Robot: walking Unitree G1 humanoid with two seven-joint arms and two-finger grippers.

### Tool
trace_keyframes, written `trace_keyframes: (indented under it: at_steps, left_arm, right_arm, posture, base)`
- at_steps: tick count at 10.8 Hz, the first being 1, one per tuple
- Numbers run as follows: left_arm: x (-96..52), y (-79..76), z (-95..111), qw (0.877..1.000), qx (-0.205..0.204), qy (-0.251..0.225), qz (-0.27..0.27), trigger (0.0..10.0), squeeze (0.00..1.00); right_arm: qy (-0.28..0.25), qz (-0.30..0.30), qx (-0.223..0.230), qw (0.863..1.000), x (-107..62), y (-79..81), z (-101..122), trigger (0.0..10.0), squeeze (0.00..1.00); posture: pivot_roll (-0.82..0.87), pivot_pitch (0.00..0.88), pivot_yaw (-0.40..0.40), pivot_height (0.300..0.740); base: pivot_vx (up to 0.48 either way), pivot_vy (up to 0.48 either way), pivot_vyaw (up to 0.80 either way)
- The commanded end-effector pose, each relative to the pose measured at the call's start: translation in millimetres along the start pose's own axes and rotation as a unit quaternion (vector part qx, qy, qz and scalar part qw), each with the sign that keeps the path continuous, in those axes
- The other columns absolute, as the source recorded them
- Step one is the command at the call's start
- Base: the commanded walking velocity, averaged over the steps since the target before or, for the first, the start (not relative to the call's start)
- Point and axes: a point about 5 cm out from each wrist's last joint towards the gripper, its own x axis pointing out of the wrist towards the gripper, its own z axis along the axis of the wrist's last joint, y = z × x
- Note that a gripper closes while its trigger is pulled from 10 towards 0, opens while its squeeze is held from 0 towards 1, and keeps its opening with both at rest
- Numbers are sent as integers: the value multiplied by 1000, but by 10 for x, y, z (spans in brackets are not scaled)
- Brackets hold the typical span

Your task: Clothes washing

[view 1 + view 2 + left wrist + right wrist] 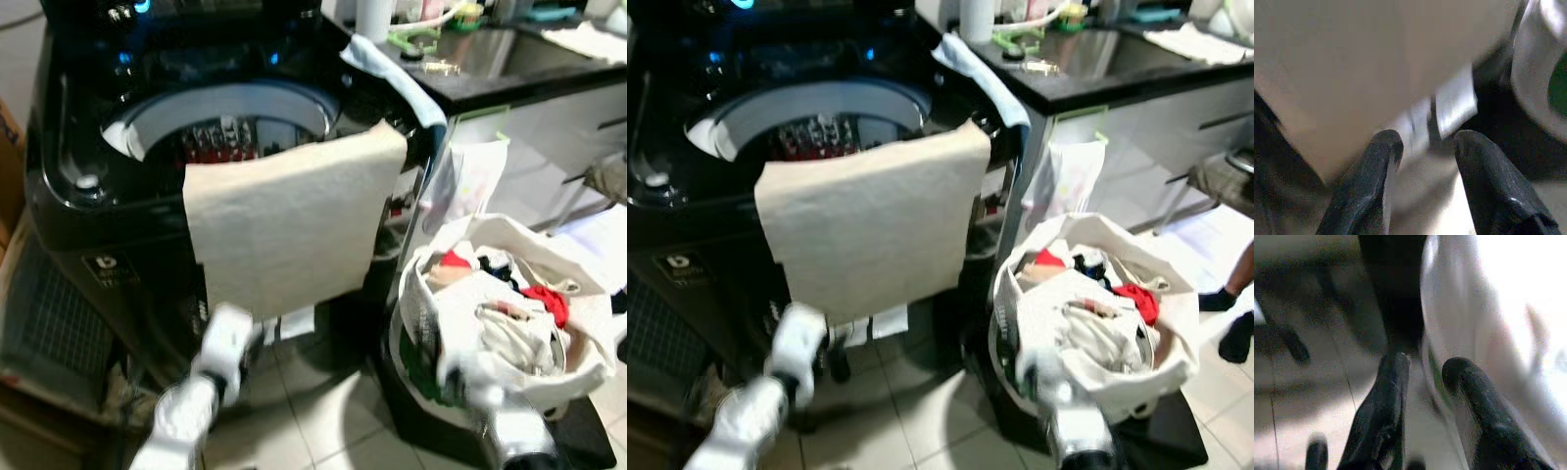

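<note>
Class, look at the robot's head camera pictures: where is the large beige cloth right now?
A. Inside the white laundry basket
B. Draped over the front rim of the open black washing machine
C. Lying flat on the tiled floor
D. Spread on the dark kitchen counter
B: the large beige cloth hangs over the front rim of the open black top-loading washing machine, its lower edge dangling down just above the robot's left hand.
</note>
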Motion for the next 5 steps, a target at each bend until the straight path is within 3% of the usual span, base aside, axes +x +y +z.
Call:
trace_keyframes:
  at_steps: [1, 2, 3, 4, 5]
  left_arm:
    - [43, 25, -67, 999, 19, 22, 20, 10000, 0]
    - [71, 38, -91, 999, -1, 23, 31, 10000, 0]
    - [115, 36, -166, 999, -13, 28, 41, 10000, 0]
    - [113, -43, -411, 995, -7, 101, 10, 10000, 0]
    - [111, -41, -423, 995, 9, 102, 16, 10000, 0]
  right_arm:
    - [10, -11, -13, 1000, 38, 11, -17, 10000, 0]
    - [28, 6, -28, 999, 59, 67, -94, 10000, 0]
    - [56, 22, -9, 998, 95, 118, -221, 10000, 0]
    - [97, 15, -24, 995, 96, 127, -405, 10000, 0]
    - [93, 15, -37, 995, 96, 128, -421, 10000, 0]
  posture:
    - [-39, 0, 19, 719]
    - [-39, 0, 14, 719]
    - [-37, 0, 14, 719]
    - [-36, 0, 18, 719]
    - [-32, 0, 14, 719]
  base:
    - [0, 0, 0]
    - [0, 0, 0]
    - [0, 0, 0]
    - [0, 0, 0]
    - [0, 0, 0]
